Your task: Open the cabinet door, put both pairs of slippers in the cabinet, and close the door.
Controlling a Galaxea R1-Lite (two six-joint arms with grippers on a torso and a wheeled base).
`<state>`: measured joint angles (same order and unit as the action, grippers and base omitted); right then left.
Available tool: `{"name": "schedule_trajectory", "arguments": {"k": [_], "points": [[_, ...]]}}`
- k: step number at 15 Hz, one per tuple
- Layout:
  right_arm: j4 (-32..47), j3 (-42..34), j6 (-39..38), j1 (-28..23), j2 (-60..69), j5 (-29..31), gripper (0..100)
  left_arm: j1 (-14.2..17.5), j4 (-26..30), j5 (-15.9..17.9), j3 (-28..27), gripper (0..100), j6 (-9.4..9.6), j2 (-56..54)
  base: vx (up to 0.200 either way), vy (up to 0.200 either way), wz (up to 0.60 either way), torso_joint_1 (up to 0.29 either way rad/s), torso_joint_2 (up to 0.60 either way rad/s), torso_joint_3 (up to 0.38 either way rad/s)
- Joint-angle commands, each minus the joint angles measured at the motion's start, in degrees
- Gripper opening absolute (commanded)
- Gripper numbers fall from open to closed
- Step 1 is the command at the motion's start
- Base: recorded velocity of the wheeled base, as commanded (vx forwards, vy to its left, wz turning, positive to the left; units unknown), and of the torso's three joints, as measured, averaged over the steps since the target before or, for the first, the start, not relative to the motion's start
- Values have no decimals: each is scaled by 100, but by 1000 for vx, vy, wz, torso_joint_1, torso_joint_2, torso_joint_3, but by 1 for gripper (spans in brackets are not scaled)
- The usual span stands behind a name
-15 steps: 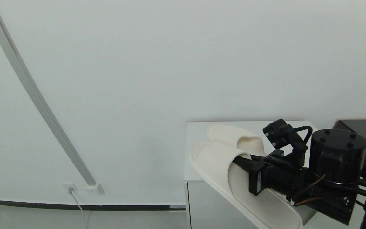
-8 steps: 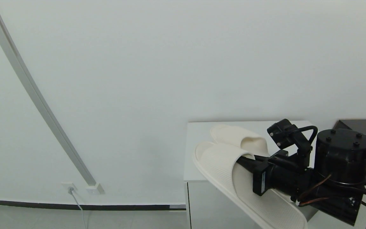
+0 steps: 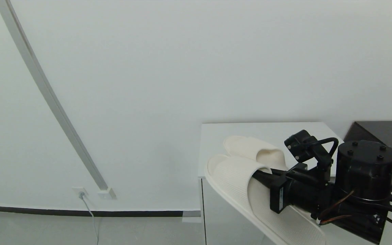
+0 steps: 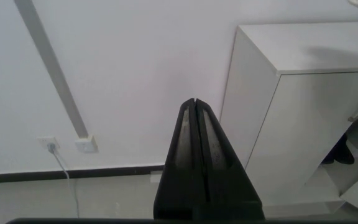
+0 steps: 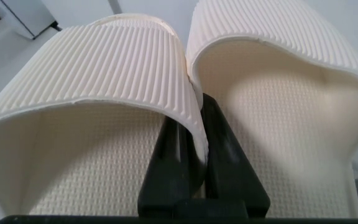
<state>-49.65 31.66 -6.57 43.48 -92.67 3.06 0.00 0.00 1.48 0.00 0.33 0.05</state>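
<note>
Pinching the pair of cream ribbed fabric slippers (image 3: 237,177) by their touching strap edges in the black right gripper (image 5: 194,130), four o'clock, over the white box cabinet (image 3: 250,129), black left gripper (image 4: 194,109) pressed together empty, risking one slipper sliding from so thin a bite.

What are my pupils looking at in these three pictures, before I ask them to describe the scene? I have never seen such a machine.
It is a two-armed robot. The wide picture comes from a camera on its head; the other two from cameras on its wrists. The right gripper has its jaws pinched on the touching inner edges of a pair of white slippers, held up by the white cabinet. The left gripper holds nothing, jaws shut, and faces the wall beside the cabinet.
</note>
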Motion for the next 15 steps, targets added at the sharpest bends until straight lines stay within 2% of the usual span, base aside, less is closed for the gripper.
{"name": "schedule_trajectory", "arguments": {"k": [1,15], "points": [[-1,-2,7,2,-32,2,0,0,0,2,0,0,2,4,0,0,0,0,0,0],[-1,-90,15,64,-111,10,0,0,0,2,0,0,2,4,0,0,0,0,0,0]]}}
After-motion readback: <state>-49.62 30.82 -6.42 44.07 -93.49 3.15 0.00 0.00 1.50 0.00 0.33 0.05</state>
